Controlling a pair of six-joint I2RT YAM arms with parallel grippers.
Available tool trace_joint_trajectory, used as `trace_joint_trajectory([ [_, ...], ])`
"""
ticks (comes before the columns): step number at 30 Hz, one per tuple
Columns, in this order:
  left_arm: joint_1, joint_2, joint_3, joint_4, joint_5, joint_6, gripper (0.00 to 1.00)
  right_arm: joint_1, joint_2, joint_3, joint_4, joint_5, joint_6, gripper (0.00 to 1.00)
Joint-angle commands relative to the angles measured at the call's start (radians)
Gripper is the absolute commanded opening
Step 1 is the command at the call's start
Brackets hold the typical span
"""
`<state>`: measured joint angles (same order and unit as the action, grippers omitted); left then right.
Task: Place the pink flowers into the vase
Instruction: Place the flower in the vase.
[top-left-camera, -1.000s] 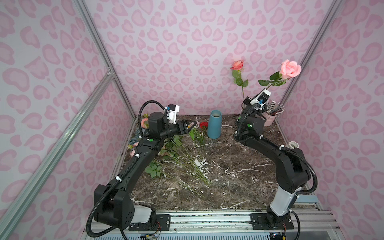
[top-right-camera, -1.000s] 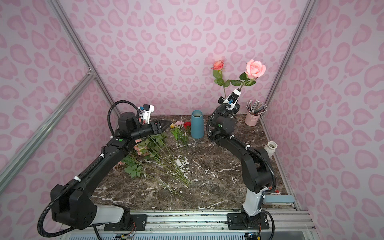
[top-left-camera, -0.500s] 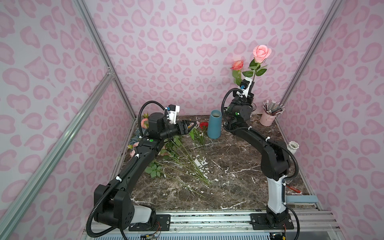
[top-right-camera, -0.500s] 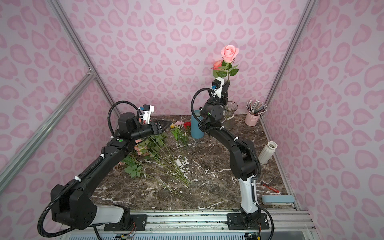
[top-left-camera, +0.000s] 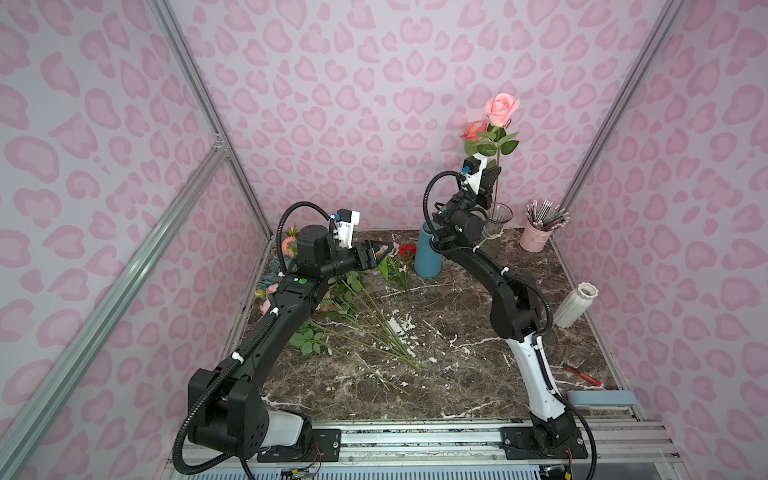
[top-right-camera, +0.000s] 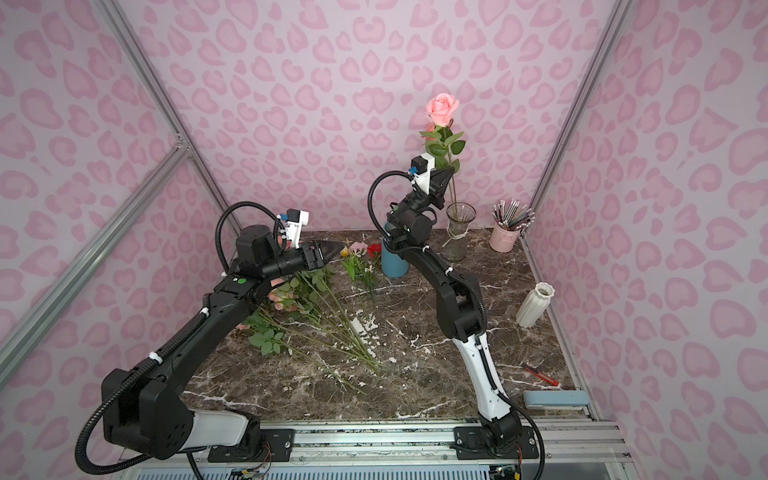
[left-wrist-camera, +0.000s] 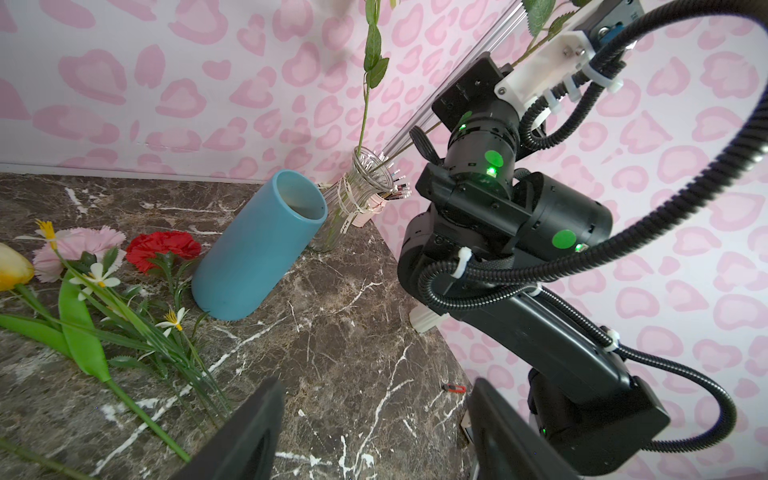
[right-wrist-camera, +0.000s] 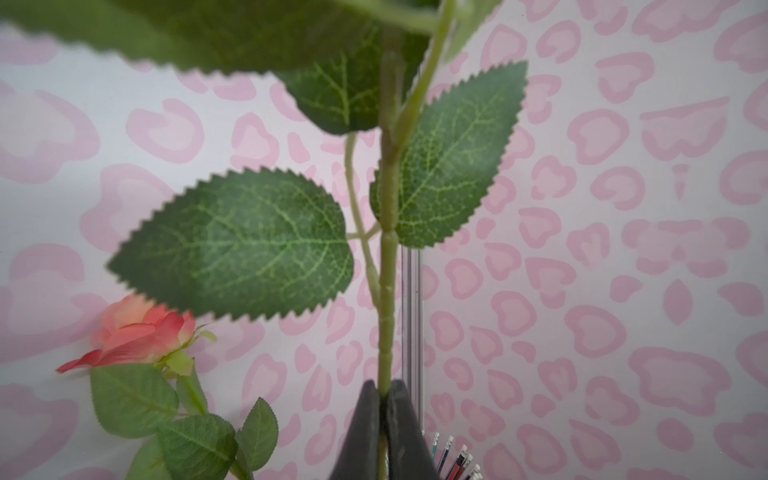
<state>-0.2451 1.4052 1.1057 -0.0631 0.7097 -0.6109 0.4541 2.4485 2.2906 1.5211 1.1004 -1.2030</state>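
Bright, even light, soft shadows; nearest leaf (right-wrist-camera: 208, 33) blurs close up.

You see a pink rose (top-left-camera: 502, 109), a blue cylinder (top-left-camera: 427, 259), a brown white-veined tabletop (top-left-camera: 449, 316) and pink-spotted walls (top-left-camera: 332, 83)

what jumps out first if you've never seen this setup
The pink rose stands out, held upright high at the back right by the shut right gripper, its stem running down to the mouth of the glass vase, where a salmon rose already stands. Next comes the heap of loose flowers on the left of the marble table, with the open left gripper hovering above it.
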Motion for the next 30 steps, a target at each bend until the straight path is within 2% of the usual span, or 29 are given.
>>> trace_joint_trajectory([
  [1,0.0,0.005,0.002,0.042,0.01,-0.003,0.74,-0.012,0.032,0.038,0.097,0.057,-0.109,0.0],
  [5,0.001,0.005,0.002,0.042,0.009,-0.003,0.74,-0.041,0.057,0.038,0.107,0.11,-0.087,0.0],
  [16,0.0,0.012,0.0,0.041,0.006,0.001,0.74,-0.086,0.095,0.019,-0.086,0.19,0.153,0.0],
  [30,0.001,0.017,0.005,0.025,-0.004,0.007,0.78,-0.119,0.17,0.026,-0.11,0.247,0.213,0.0],
])
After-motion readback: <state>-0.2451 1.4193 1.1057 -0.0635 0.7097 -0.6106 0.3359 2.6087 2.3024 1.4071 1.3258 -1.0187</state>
